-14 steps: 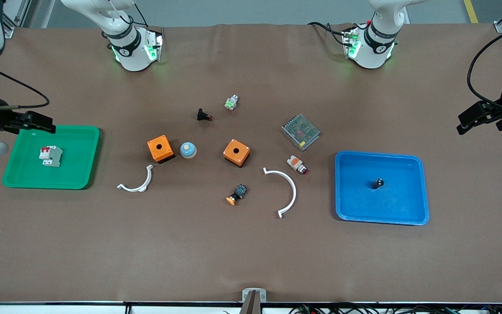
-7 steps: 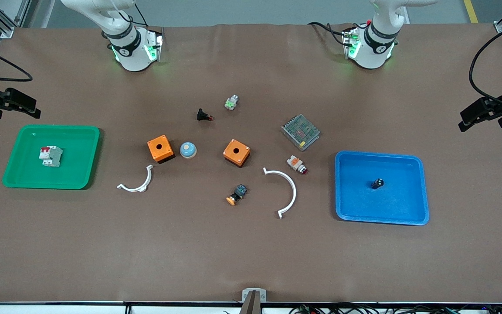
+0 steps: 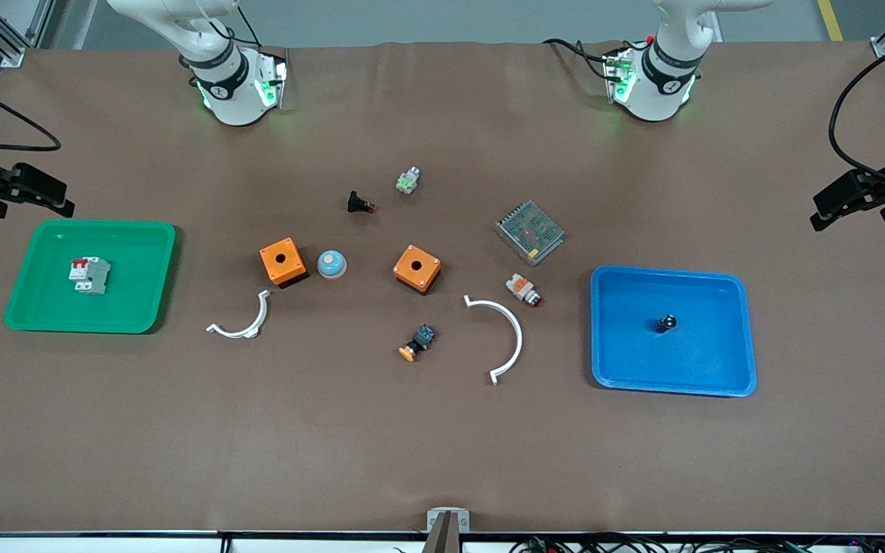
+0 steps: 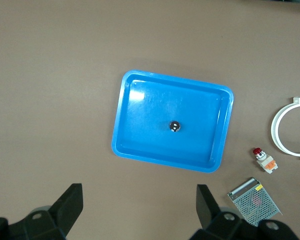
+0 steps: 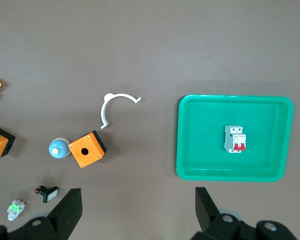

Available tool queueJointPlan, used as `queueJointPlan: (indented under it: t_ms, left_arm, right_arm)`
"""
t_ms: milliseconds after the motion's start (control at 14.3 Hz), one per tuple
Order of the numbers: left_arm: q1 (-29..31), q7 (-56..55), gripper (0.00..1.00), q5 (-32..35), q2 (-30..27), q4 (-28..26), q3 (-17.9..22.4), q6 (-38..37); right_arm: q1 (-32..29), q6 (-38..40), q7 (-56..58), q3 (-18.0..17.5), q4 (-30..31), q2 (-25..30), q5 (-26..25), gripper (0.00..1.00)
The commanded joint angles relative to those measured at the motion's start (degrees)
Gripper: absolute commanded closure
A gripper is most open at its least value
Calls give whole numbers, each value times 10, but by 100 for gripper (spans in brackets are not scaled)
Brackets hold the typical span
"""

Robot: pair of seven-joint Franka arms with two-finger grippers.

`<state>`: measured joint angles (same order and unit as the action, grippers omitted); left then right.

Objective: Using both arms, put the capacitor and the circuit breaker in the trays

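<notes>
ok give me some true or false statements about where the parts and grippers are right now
1. The circuit breaker lies in the green tray. True.
2. The capacitor sits on the bare table. False: it is in the blue tray.
3. The left gripper holds the capacitor. False: it is open and empty, high above the table near the blue tray.
4. The right gripper is open and holds nothing. True.
5. Two orange boxes stand on the table, one beside a blue dome. True.
6. The metal mesh unit is inside the green tray. False: it is on the table.
</notes>
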<state>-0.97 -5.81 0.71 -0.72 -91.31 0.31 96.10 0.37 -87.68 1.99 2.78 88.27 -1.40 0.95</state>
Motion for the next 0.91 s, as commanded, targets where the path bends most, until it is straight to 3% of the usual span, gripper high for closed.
queueJointPlan:
  t_ms: [0, 841]
  left_arm:
    - [-5, 9, 0, -8, -7, 6, 6, -14]
    - [-10, 9, 0, -6, 2, 18, -4, -14]
  right_arm:
    - [-3, -14, 0, -3, 18, 18, 10, 0]
    - [-1, -16, 17, -5, 18, 23, 10, 0]
